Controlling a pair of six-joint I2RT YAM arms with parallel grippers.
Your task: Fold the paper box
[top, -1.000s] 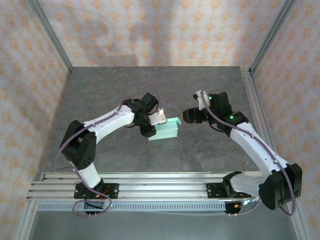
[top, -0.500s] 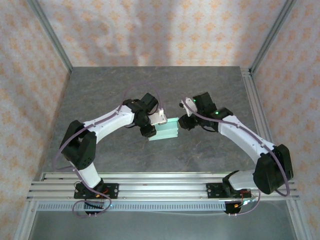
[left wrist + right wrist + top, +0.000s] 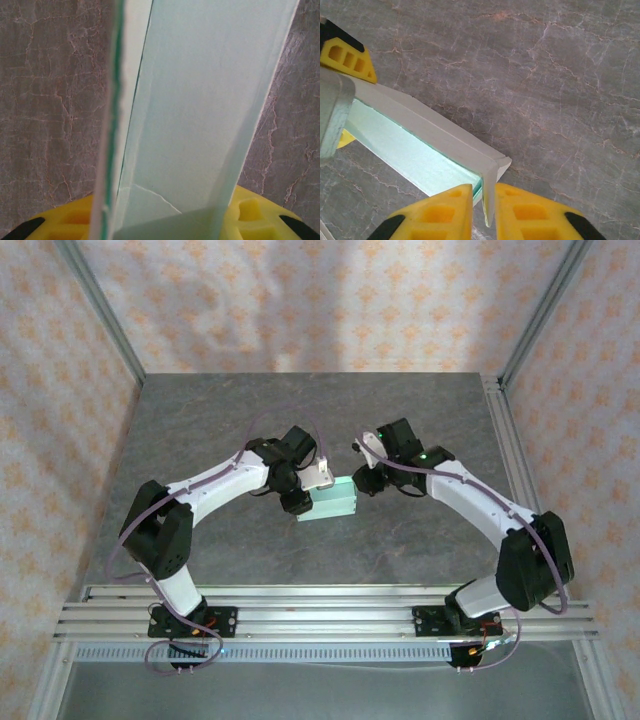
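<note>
The paper box point(image 3: 335, 502) is a pale mint card shell held just above the grey table between the two arms. My left gripper point(image 3: 312, 490) is shut on its left end; in the left wrist view the box point(image 3: 200, 100) rises from between the yellow fingers point(image 3: 255, 212). My right gripper point(image 3: 362, 483) meets the box's right end. In the right wrist view its yellow fingers point(image 3: 530, 212) are closed around the white end flap point(image 3: 490, 182) of the box point(image 3: 410, 140), with a sliver of gap on the left side. The left gripper's yellow fingertip point(image 3: 347, 57) shows at the box's far end.
The grey marbled table point(image 3: 300, 410) stretches behind and to both sides of the box. Aluminium rails point(image 3: 300, 605) carrying the arm bases run along the near edge. Patterned walls with metal posts point(image 3: 100, 320) enclose the back and sides.
My right arm has swung left to the box's right end and its jaws have closed on the end flap. The left arm and the box have stayed put.
</note>
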